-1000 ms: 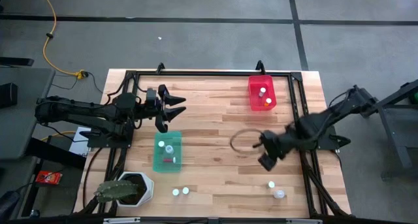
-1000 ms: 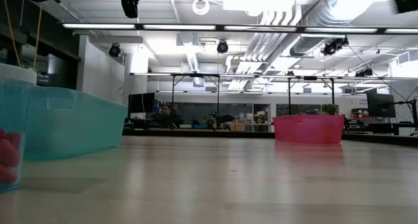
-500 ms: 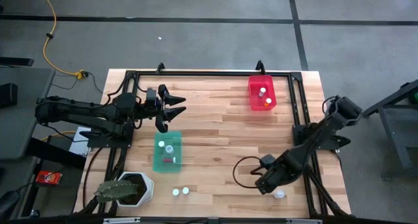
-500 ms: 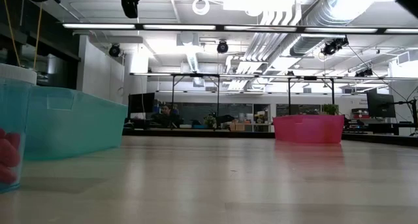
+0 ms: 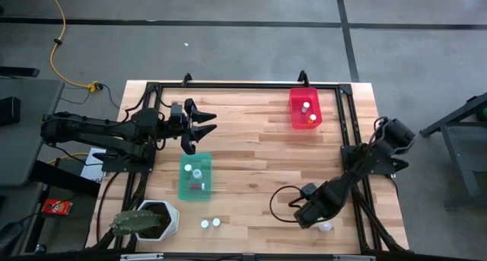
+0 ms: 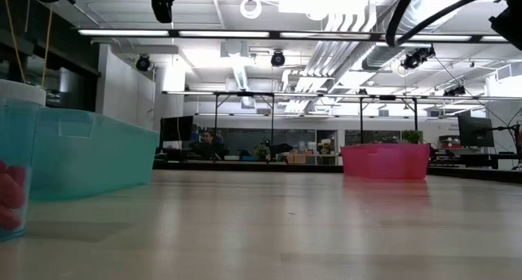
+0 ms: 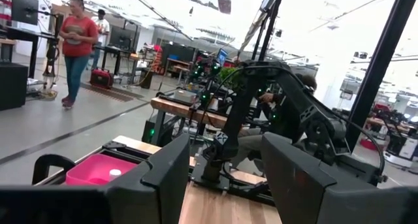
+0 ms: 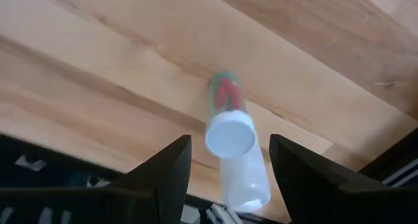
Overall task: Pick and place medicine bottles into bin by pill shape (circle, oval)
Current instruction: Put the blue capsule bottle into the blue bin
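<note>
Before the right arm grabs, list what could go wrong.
1. The right gripper hangs open over two medicine bottles that touch, one lying down; closing may catch both or knock one aside.
2. They sit close to the table edge and black frame rail, so a nudged bottle could roll off.

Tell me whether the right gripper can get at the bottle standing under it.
Probably yes: the right gripper hangs open over the upright bottle, a second bottle lying against it may crowd one finger.

Two dark jointed arms, black cable loop, blocky dark fingers (image 8: 160,178).
</note>
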Controlling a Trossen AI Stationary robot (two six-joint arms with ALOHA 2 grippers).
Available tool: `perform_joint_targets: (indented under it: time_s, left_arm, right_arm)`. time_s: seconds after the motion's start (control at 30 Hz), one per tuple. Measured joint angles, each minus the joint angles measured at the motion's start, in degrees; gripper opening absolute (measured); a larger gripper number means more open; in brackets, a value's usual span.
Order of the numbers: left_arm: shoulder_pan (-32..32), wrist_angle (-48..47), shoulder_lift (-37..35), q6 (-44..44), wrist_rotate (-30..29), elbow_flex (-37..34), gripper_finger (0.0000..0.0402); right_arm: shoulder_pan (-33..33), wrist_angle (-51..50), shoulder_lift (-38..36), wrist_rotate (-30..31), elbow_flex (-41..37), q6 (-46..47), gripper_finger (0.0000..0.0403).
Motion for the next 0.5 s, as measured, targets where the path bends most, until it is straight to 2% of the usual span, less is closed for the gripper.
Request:
perform_joint_targets:
  time_s: [0.23, 0.5]
  left_arm:
    - [0.0, -0.31, 0.0, 0.0, 0.02, 0.02, 0.0177]
    - [0.0, -0.29, 0.0, 0.01, 0.02, 0.02, 0.0177]
  right_arm:
    - [-0.48, 0.2, 3.13, 0.0, 0.0, -0.28, 0.0199]
    - [-0.85, 0.12, 3.48, -0.31, 0.0, -0.37, 0.0192]
